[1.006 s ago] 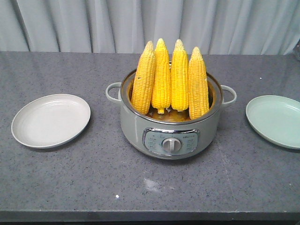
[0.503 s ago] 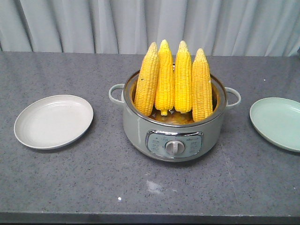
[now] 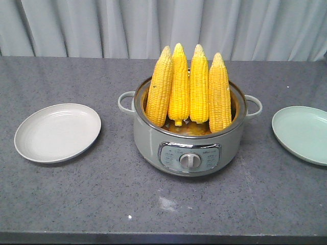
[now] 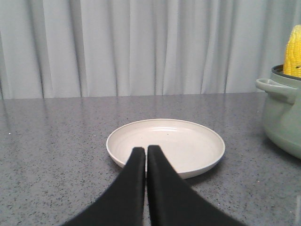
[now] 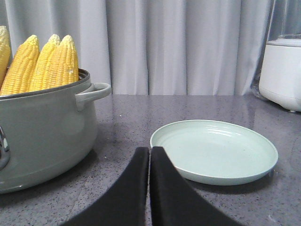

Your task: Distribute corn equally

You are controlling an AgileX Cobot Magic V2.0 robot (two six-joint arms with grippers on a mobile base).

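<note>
— What's on my counter (image 3: 102, 199)?
— A grey-green electric pot (image 3: 153, 145) sits mid-counter, its dial (image 3: 189, 161) facing me. I see a cream plate (image 3: 57, 132) well to its left and a pale green plate (image 3: 301, 133) well to its right.
— Behind?
— A grey curtain (image 3: 76, 28), and a white appliance (image 5: 282, 70) far right.

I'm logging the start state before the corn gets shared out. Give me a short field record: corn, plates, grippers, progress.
corn: four cobs, upright, tips up, all in the pot
white plate: left of the pot, no corn on it
green plate: right of the pot, no corn on it
left gripper: shut, holding nothing, facing the white plate
right gripper: shut, holding nothing, facing the green plate
progress: no cob on either plate yet
</note>
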